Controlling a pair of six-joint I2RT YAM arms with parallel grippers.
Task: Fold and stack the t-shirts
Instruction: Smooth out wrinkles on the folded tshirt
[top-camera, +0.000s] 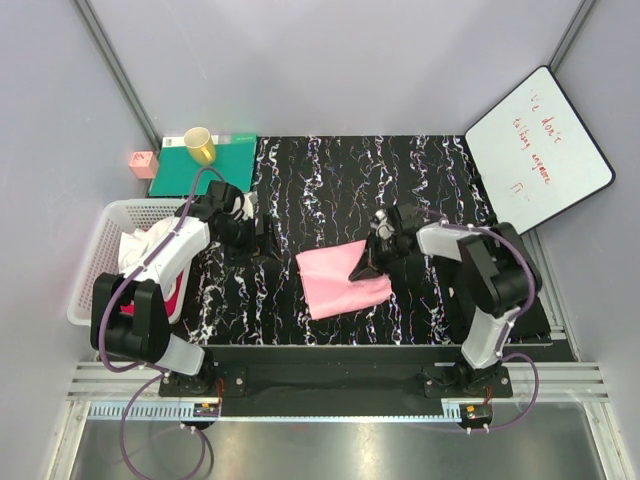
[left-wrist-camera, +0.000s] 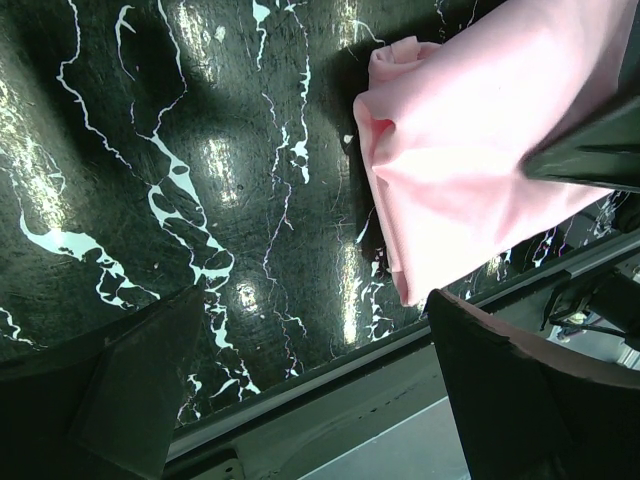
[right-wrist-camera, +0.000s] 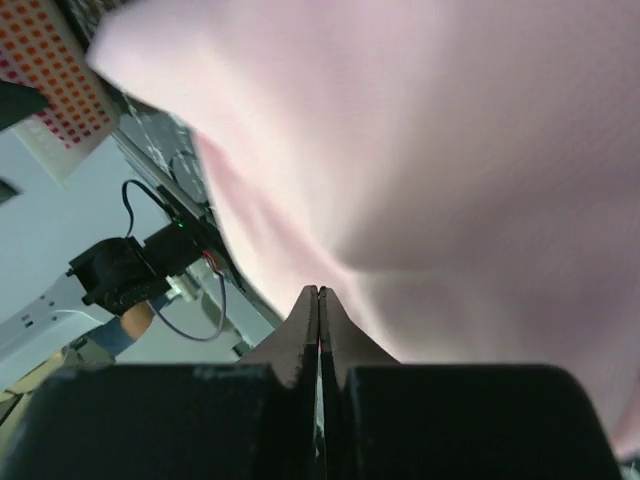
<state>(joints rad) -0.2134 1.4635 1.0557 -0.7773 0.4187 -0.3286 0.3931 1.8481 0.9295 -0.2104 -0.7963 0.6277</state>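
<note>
my right claw (top-camera: 366, 264) is pressed together over the middle of the light pink t-shirt (top-camera: 335, 285); whether it nips cloth i can't tell. my left claw (left-wrist-camera: 315, 300) is spread and empty, just left of it. the shirt lies part-folded mid-tabletop, toward the near edge. the white t-shirt (top-camera: 140, 245) and magenta-red t-shirt (top-camera: 175, 290) sit in the basket (top-camera: 95, 250) at the left edge, so i judge nothing is stacked yet.

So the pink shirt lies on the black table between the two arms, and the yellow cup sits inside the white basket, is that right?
Not quite: the yellow cup stands on the green mat, not inside the white basket, as the top view shows. The pink shirt does lie on the black table.
</note>
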